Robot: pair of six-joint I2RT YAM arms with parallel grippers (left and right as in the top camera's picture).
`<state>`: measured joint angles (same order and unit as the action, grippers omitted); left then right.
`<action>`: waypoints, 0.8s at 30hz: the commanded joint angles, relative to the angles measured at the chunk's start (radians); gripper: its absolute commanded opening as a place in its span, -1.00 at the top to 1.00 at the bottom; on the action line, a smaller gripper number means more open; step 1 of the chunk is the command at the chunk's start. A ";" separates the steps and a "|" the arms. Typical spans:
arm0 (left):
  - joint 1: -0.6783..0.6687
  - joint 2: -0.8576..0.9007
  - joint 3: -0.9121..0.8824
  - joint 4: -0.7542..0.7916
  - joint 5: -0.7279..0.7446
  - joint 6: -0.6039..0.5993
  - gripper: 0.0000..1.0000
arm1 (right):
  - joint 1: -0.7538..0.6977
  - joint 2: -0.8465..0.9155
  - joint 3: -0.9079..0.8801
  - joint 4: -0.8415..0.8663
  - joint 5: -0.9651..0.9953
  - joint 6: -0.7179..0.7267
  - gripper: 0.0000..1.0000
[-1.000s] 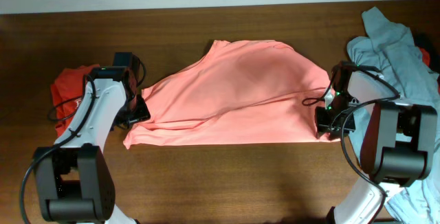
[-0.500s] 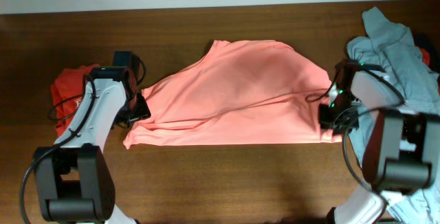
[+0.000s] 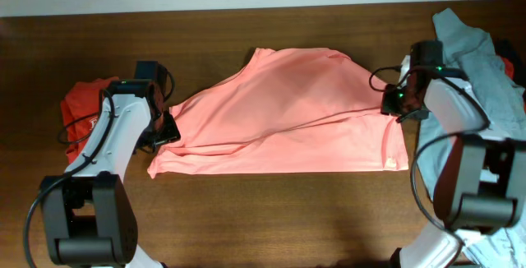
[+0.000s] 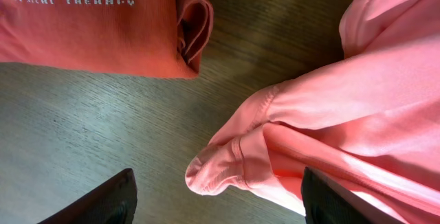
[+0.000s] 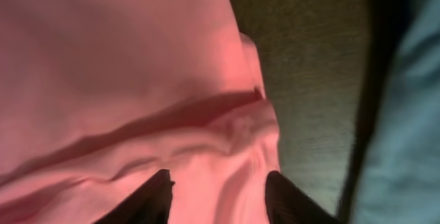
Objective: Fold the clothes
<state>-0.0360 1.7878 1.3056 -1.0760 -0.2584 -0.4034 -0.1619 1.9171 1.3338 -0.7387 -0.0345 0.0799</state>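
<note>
Pink top (image 3: 288, 112) spread out; left claw (image 4: 216, 198), right claw (image 5: 216, 196) both apart.
Limp, light cloth: I'd pinch cuff (image 4: 213, 172) and edge (image 5: 267, 131).

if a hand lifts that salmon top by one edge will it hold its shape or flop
Probably floppy: the salmon top lies in soft folds, so a lifted edge would likely drape. Its bunched sleeve end suggests pushing would wrinkle it, not slide it.

top (image 3: 288, 112) centre on table (image 3: 271, 219) | shirt (image 3: 82, 103) left of it | third garment (image 3: 472, 54) right
</note>
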 commanded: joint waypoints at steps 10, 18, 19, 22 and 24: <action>0.006 -0.008 0.013 -0.002 0.008 0.016 -0.53 | -0.002 0.106 -0.011 0.004 -0.006 0.002 0.07; 0.006 -0.008 0.013 -0.005 0.008 0.016 -0.53 | -0.004 0.106 -0.016 -0.086 0.029 -0.023 0.92; 0.006 -0.008 0.013 -0.006 0.008 0.016 -0.53 | -0.004 0.106 -0.016 -0.100 0.039 -0.023 0.92; 0.006 -0.008 0.013 -0.009 0.007 0.016 -0.53 | -0.004 0.106 -0.016 -0.138 0.056 -0.023 0.92; 0.006 -0.008 0.013 -0.009 0.007 0.016 -0.52 | -0.004 0.106 -0.016 -0.176 0.083 -0.014 0.92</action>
<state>-0.0360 1.7878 1.3056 -1.0821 -0.2584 -0.4034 -0.1631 2.0083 1.3334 -0.8730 -0.0109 0.0563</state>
